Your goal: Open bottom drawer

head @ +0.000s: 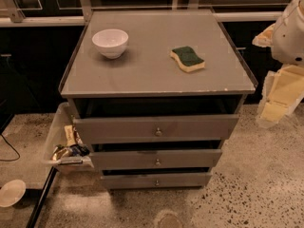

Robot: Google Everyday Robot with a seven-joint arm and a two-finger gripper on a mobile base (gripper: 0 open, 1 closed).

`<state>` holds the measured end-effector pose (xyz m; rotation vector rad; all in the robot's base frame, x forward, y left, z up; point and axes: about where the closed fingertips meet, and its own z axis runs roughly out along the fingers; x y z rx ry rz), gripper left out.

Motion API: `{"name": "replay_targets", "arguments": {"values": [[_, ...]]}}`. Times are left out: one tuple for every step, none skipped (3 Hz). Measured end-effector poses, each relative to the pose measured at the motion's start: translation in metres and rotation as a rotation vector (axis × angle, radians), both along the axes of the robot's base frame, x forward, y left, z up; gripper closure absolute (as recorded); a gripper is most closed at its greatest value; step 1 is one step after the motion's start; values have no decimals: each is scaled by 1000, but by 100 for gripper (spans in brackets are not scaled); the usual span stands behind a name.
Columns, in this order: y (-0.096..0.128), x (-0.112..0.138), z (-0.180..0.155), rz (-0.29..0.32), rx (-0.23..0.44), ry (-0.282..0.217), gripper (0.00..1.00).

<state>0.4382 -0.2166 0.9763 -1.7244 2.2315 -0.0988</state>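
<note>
The bottom drawer [156, 180] is the lowest and slimmest of three grey fronts on the desk [142, 75], sitting just above the speckled floor [247, 189]. A small round knob [156, 182] sits at its centre, and a thin dark gap shows along its top edge, under the middle drawer [156, 159]. The pincer [279, 95] hangs off the desk's right side, higher than the desk's top and well apart from the bottom drawer. It is open. On the desk's top sit a white bowl [110, 42] to the left and a green-and-yellow sponge [187, 59] to the right. A clear bin [54, 132] holding packets stands against the desk's left side.
</note>
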Motion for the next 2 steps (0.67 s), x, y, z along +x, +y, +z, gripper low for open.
{"name": "replay_targets", "arguments": {"values": [[0,0,0,0,0,0,0],[-3,-6,-10,3,5,-3,0]]}}
